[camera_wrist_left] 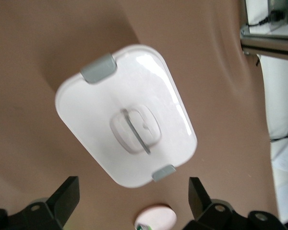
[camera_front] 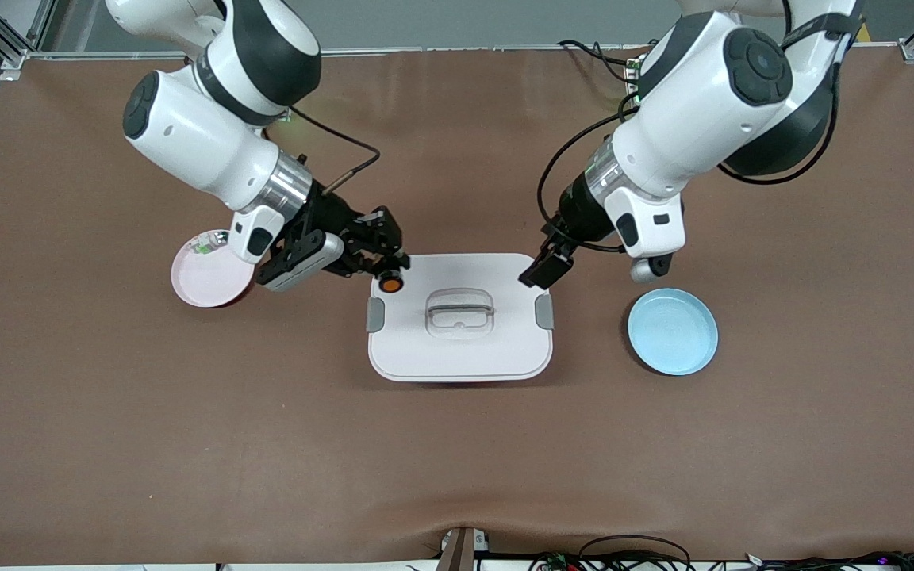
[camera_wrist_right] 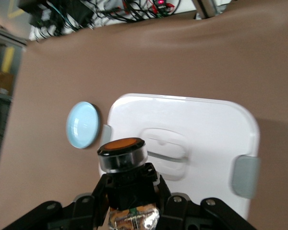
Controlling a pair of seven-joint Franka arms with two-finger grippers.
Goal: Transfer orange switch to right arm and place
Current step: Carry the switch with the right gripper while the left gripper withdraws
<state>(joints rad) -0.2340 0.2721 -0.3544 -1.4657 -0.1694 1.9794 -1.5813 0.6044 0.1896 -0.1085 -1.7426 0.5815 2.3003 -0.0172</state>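
step: handover looking done; right gripper [camera_front: 384, 262] is pinching the switch [camera_front: 390, 281], orange cap pointing out past the fingertips
right gripper: hanging over the white box [camera_front: 460, 349] corner at the right arm's end
left gripper: left gripper [camera_front: 546, 266] is standing spread and empty, waiting over the box's other top corner
switch place: sitting in the right claw, above the box edge, not on any dish
next: judging the right arm is needing to carry it to the pink dish [camera_front: 207, 279] just beside that claw, lower, then let go; blue dish [camera_front: 672, 331] is lying well apart by the left claw
shapes: switch is a small black cylinder, glossy round orange end; box is smooth rounded plastic, grey clips, recessed handle; dishes round, shallow
surface: matte brown mat [camera_front: 187, 444]
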